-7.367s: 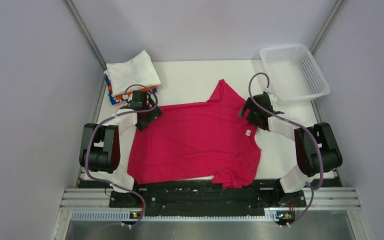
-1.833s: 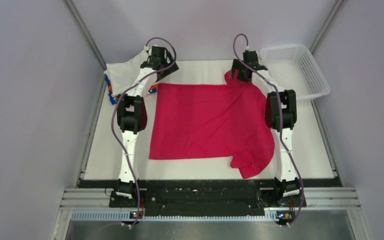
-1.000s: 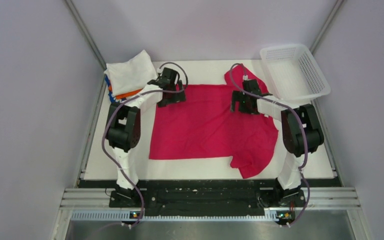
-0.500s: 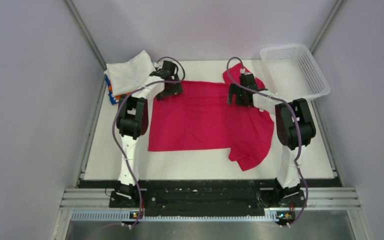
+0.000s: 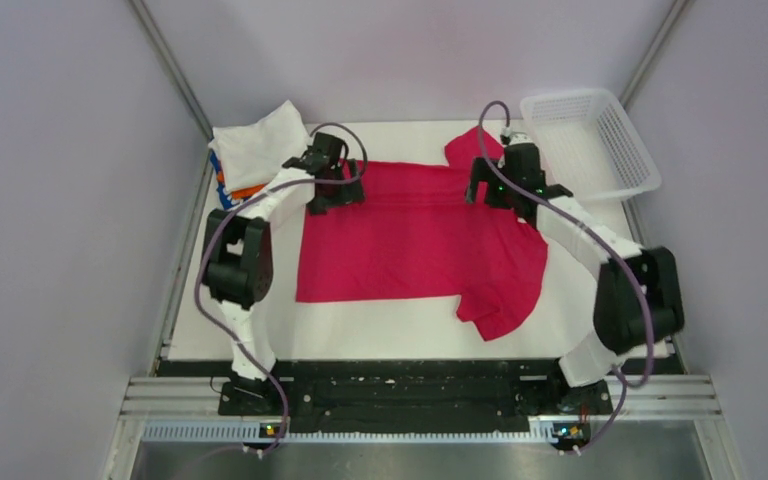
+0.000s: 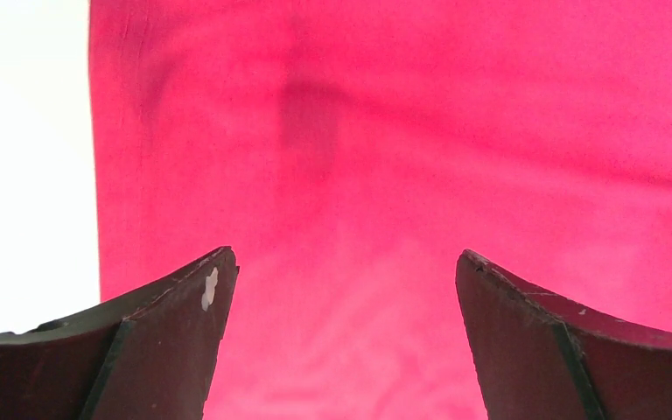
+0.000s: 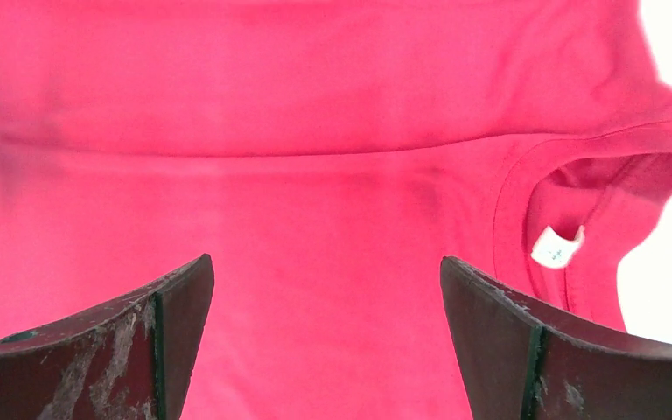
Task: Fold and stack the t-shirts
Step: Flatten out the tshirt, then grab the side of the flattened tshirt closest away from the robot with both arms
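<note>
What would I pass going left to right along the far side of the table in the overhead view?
stack of folded shirts → left hand → right hand → white mesh basket

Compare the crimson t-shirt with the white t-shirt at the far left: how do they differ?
The crimson t-shirt lies spread out; the white t-shirt is folded into a compact bundle. The crimson t-shirt rests directly on the table; the white t-shirt tops a stack of folded shirts. The left gripper and right gripper, both open, are over the crimson t-shirt, neither over the white t-shirt. Both are plain cloth.
</note>
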Controlling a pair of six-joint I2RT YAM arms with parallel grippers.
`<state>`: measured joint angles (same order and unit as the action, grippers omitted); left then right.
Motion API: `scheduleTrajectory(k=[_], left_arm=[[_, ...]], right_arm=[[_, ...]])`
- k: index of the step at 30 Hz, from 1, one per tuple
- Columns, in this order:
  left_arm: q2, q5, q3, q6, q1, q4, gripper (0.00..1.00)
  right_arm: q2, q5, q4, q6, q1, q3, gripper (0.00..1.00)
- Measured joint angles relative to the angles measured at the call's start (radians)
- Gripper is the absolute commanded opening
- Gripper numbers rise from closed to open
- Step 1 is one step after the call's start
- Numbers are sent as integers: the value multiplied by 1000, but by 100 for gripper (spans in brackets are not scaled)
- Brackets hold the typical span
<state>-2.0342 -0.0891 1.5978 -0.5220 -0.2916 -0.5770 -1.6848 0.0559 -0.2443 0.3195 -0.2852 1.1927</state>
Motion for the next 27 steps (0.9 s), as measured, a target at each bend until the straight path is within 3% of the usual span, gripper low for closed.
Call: scheduleTrajectory(k=[7, 11, 16, 19, 27], left_arm=[[525, -7, -348, -85, -22, 28, 99], [739, -52, -542, -164, -19, 21, 99], [930, -93, -851, -261, -19, -39, 99], [1017, -117, -964, -315, -19, -81, 99], [1135, -160, -1084, -448, -19, -93, 91]], right_arm=[[552, -17, 175, 107, 0, -343, 99], [737, 0, 216, 201, 1, -518, 99], [795, 19, 172, 261, 1, -577, 99], [821, 47, 170, 286, 1, -578, 99], [832, 92, 188, 310, 1, -599, 99]])
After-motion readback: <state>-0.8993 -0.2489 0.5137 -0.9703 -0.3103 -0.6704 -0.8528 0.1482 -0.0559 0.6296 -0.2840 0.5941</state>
